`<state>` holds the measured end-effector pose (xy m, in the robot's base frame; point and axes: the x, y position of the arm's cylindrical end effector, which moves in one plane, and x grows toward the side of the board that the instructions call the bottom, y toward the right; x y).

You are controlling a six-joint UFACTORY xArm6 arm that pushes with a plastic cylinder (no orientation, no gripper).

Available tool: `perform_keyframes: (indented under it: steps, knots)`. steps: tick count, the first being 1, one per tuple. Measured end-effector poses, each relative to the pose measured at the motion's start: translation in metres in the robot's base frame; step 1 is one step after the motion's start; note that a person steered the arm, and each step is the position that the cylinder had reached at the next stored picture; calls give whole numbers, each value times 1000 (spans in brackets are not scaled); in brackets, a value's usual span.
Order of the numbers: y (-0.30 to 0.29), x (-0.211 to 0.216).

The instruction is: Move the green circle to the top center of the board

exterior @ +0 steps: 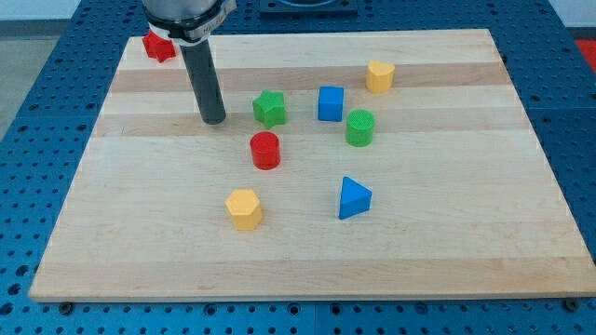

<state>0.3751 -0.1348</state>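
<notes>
Camera view: green circle (360, 127) mid-counter (447, 233), well right of end effector, bare rod, tip (214, 119) touching nothing. Counted: two green, two red, two blue, two yellow blocks.

A straight, dark grey cylindrical rod (207, 84) is showing a smooth, matte surface with a faint sheen. At 12 o'clock it is joining a wider black-and-silver collar (183, 19). My tip (214, 121) is ending blunt and round.
</notes>
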Motion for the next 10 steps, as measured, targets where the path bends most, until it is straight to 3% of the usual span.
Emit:
perform_keyframes:
  steps: [1, 4, 5, 7, 10]
  knots:
    - [1, 0]
    - [96, 21]
    - [109, 54]
    - [216, 67]
    - [207, 60]
